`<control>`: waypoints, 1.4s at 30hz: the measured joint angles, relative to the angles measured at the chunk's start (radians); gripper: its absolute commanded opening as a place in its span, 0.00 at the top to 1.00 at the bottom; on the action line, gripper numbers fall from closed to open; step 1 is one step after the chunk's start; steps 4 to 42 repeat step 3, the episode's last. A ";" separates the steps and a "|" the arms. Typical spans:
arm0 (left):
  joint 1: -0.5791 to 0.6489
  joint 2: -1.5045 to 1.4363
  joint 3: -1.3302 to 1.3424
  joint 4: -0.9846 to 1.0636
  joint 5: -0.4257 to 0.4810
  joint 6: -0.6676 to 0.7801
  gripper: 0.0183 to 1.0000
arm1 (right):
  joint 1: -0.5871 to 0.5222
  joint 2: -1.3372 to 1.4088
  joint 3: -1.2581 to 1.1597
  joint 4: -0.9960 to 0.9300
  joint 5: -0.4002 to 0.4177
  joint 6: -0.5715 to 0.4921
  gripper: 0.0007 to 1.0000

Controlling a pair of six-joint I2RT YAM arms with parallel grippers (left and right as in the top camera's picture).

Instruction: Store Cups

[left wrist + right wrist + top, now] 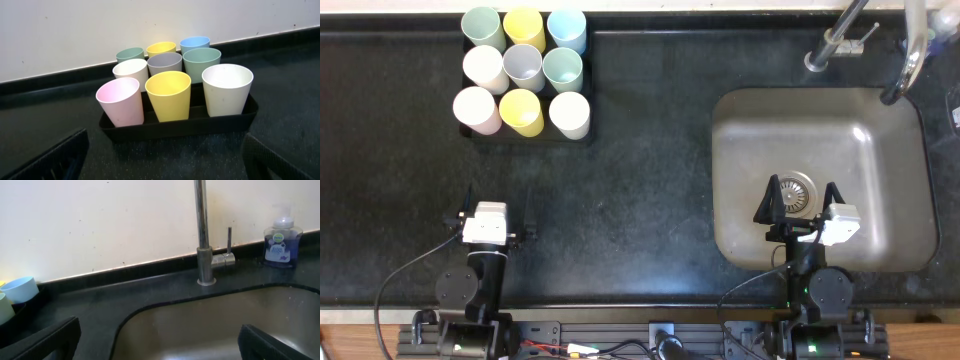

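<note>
A black tray (pixel 526 140) at the back left of the dark counter holds several upright pastel cups in three rows. In the left wrist view the front row is a pink cup (pixel 120 102), a yellow cup (pixel 168 95) and a white cup (pixel 227 90), with the tray's front wall (pixel 175 129) below them. My left gripper (pixel 488 202) (pixel 165 137) is open and empty, raised over the counter and well short of the tray. My right gripper (pixel 802 196) (pixel 160 325) hangs open and empty over the sink. A blue cup (pixel 20 289) shows far off in the right wrist view.
A steel sink (pixel 885 130) with a drain (pixel 798 192) takes up the right side. A faucet (pixel 840 35) (pixel 201 230) stands behind it, with a purple soap bottle (pixel 282 242) by the wall. Bare dark counter (pixel 640 190) lies between the tray and the sink.
</note>
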 measured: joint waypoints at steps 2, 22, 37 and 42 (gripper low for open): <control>0.000 0.000 0.000 0.000 0.000 0.000 0.00 | 0.000 0.000 0.000 0.000 0.000 0.000 0.00; 0.000 0.000 0.000 0.000 0.000 0.000 0.00 | 0.000 0.000 0.000 0.000 0.000 0.000 0.00; 0.000 0.000 0.000 0.000 0.000 0.000 0.00 | 0.000 0.000 0.000 0.000 0.000 0.000 0.00; 0.000 0.000 0.000 0.000 0.000 0.000 0.00 | 0.000 0.000 0.000 0.000 0.000 0.000 0.00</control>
